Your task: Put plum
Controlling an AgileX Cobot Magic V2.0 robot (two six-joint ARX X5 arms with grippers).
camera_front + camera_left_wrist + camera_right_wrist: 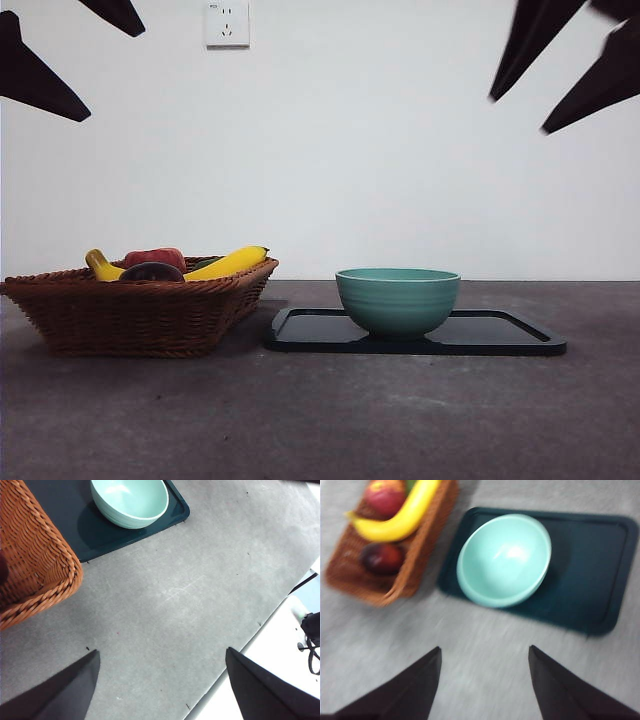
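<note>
Two grippers hang high, clear of the work: we find the left gripper (160,680) spread wide and right gripper (485,680) part open, both holding nothing. We note the plum (382,558) lies in the wicker basket (140,315), beside a banana (400,520) and near a red fruit (385,495). An empty green bowl (398,300) sits on the black tray (500,335). We judge the risks: a descent could nudge the banana, or jaws could catch the basket's rim.

Woven wicker basket (140,310), glossy plum (382,558)
</note>
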